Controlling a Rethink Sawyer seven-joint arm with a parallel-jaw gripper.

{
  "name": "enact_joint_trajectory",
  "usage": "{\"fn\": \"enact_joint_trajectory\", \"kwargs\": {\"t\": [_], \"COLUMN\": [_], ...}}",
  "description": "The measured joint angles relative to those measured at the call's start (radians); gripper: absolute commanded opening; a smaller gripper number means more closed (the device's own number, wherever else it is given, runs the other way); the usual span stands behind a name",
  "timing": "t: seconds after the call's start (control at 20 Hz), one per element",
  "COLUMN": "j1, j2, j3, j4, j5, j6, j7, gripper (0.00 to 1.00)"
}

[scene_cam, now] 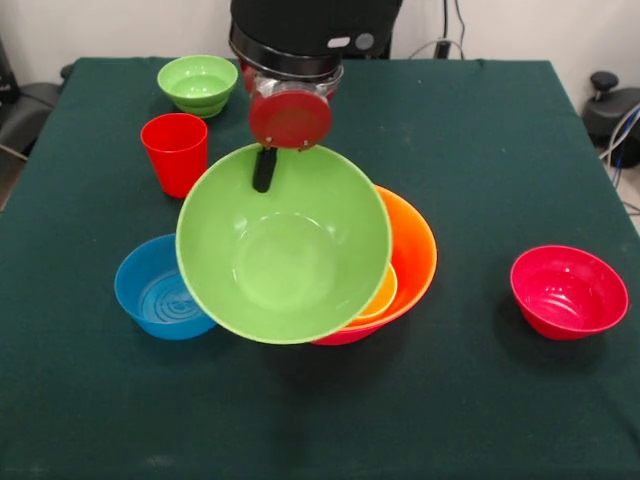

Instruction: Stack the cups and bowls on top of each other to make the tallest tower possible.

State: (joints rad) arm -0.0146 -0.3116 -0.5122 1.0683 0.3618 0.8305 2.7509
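Note:
My gripper (265, 158) is shut on the far rim of the medium-large green bowl (285, 250), with one black finger (264, 172) showing inside it. The bowl hangs tilted, its opening facing the camera. Behind and below it stands the tower: the large orange bowl (412, 250) nested in the pink bowl (340, 338), with a yellow-orange cup rim (384, 296) showing inside. The green bowl hides most of the tower. The small blue bowl (158, 292) sits at the left, partly behind the green bowl's edge. A red cup (175, 152) stands upright at the back left.
A small green bowl (198, 83) sits near the table's far edge, left of the arm. A small red bowl (568, 291) stands alone on the right. The dark green tablecloth (480, 140) covers the table.

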Motion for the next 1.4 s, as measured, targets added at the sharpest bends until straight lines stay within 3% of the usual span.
{"fn": "enact_joint_trajectory", "kwargs": {"t": [0.8, 1.4], "j1": [0.032, 0.032], "j2": [-0.122, -0.155], "j3": [-0.025, -0.021], "j4": [0.060, 0.117], "j5": [0.024, 0.019], "j6": [0.000, 0.000], "j7": [0.000, 0.000], "gripper": [0.00, 0.00]}}
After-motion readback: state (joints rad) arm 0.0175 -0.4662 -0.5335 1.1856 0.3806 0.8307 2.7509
